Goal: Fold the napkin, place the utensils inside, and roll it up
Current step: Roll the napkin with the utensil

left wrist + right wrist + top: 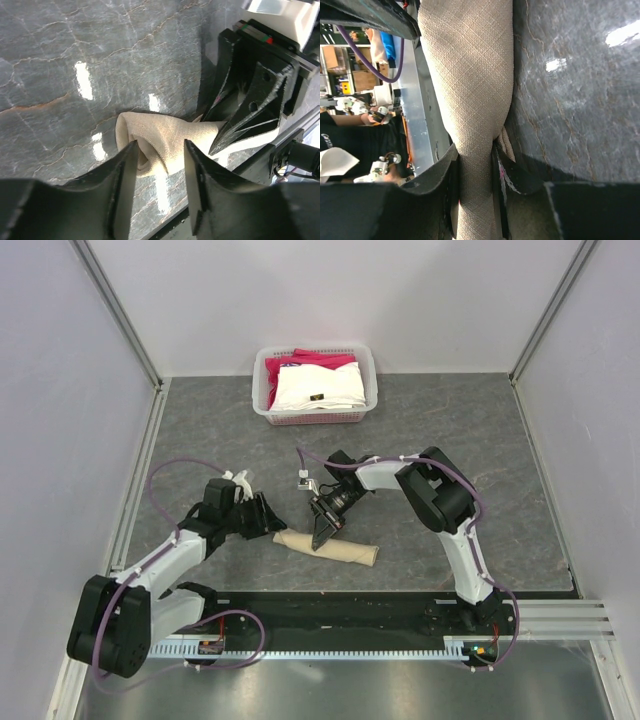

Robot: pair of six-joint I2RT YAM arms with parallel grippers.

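The tan napkin (345, 549) lies rolled into a long tube on the grey table, near its front edge. My right gripper (322, 536) is shut on the roll's middle; in the right wrist view its fingers (451, 165) pinch the cloth (470, 75) in from both sides. My left gripper (268, 521) stands open at the roll's left end. In the left wrist view the open end of the roll (165, 132) sits just ahead of its spread fingertips (131, 150), with the right gripper's black fingers (250, 107) on the roll behind. The utensils are out of view.
A white basket (259, 390) at the back centre holds a white folded cloth (318, 388) and a pink-red one (322, 361). The black rail (330, 608) with the arm bases runs along the near edge. Side walls close in left and right.
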